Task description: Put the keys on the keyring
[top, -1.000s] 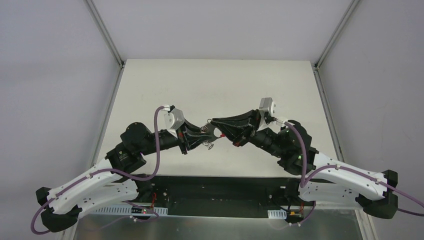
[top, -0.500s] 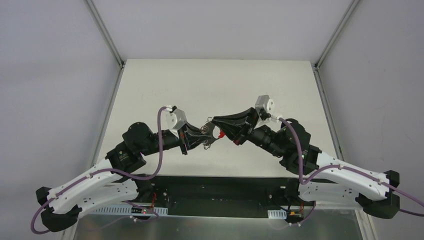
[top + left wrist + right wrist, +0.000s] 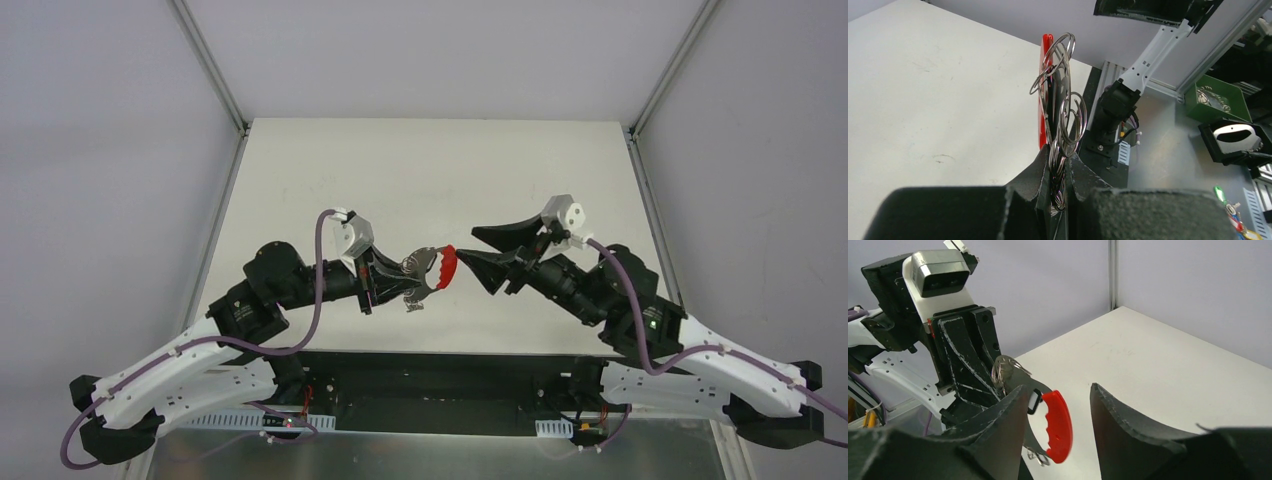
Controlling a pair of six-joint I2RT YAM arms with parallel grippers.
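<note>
My left gripper (image 3: 403,278) (image 3: 1062,156) is shut on the keyring, its pads pinching the bunch of silver wire loops (image 3: 1070,120) high above the table. The keyring's red crescent tag (image 3: 447,265) (image 3: 1046,95) (image 3: 1058,427) sticks out to the right on a grey strap. My right gripper (image 3: 468,246) (image 3: 1058,389) stands open just right of the tag. In the right wrist view the tag shows between its fingers, touching neither. A small silver bit (image 3: 412,304) dangles under the bunch. The keys are not clearly visible.
The white table (image 3: 430,170) stretches beyond both arms, with metal frame posts at its back corners. Off the table's near side, the left wrist view shows a green bin (image 3: 1215,97) and a black tray (image 3: 1235,140).
My right gripper has opened and drawn back to the right, off the keyring. The red tag now hangs free. The left gripper stays shut on the loops and has shifted slightly.
</note>
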